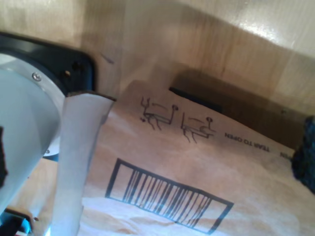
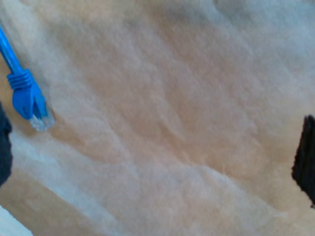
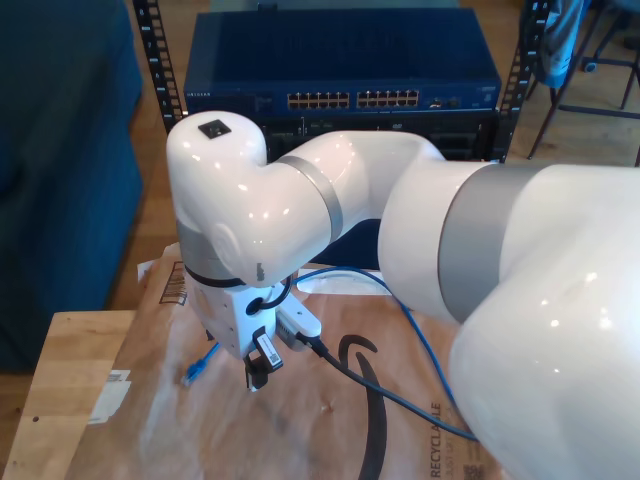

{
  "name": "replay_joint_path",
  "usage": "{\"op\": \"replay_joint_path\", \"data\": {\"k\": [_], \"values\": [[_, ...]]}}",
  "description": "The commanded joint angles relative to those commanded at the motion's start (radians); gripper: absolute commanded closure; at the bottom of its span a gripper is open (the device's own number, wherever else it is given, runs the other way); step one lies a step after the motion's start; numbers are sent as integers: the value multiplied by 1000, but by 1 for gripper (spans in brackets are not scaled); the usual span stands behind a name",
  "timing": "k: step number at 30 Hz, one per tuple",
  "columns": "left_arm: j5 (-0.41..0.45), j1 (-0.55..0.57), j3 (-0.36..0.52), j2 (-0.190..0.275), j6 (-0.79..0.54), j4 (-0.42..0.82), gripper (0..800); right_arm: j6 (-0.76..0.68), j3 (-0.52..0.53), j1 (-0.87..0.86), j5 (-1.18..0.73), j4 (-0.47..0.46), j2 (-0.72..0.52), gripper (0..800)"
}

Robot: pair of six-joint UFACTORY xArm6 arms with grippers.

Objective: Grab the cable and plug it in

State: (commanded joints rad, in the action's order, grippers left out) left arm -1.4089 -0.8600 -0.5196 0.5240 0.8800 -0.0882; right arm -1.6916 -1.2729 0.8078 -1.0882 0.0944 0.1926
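Observation:
The cable's blue plug (image 2: 30,101) lies on brown paper, with its thin blue cord leading off the picture's edge. My second gripper (image 2: 153,152) hovers open over the paper, its dark fingertips (image 2: 305,157) far apart with nothing between them. The plug rests close to one fingertip, outside the jaws. In the exterior view the plug (image 3: 195,368) lies just to the left of that gripper (image 3: 258,375), and the cable (image 3: 425,345) loops behind the white arm. The first wrist view has a dark blurred shape (image 1: 305,157) at its edge, and I cannot make out the jaws.
Brown packing paper (image 3: 330,440) covers a wooden table (image 3: 70,390). A blue network switch (image 3: 340,50) with rows of ports (image 3: 350,100) stands at the back. A thicker black cable (image 3: 370,385) trails from the wrist. A printed barcode (image 1: 167,196) and a grey arm body (image 1: 24,128) sit close by.

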Motion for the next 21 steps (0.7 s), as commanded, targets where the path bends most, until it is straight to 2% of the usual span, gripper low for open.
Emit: {"op": "replay_joint_path", "data": {"k": [6, 12, 15, 19, 21], "values": [[0, 0, -3, 0, 0, 0, 0, 6, -58, 5, 18, -5, 18, 4], [3, 3, -6, -2, 0, 0, 0, 15, -167, 3, -5, -55, 84, 6], [3, 6, -18, -5, 2, 0, 0, 15, -253, 2, -43, -84, 141, 6], [3, 25, -20, -6, 5, 0, 0, 18, -342, -5, -91, -84, 193, 6], [5, 26, -20, -8, 5, 0, 0, 43, -353, -3, -104, -84, 198, 4]]}}
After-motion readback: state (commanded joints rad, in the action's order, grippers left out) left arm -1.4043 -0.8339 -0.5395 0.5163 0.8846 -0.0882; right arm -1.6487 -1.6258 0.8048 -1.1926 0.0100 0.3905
